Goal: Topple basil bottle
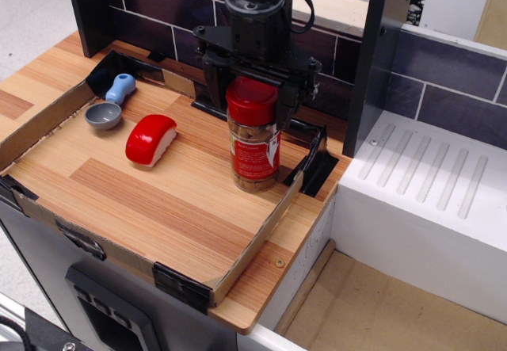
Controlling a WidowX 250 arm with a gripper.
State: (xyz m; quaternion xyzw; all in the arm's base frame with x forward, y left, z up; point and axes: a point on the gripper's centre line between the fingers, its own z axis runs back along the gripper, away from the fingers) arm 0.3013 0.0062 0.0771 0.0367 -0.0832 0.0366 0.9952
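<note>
My gripper (250, 101) hangs with its fingers spread apart on either side of the upright basil bottle (253, 135), which stands near the tray's (255, 242) right wall.

Upright basil bottle (254, 137) near tray's right wall (257, 236), pincer (252, 89) spread around its red cap

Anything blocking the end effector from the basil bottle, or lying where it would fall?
Nothing visible separates the end effector from the basil bottle; its fingers sit on either side of the cap. The board to the bottle's left is bare up to the red sushi toy.
</note>
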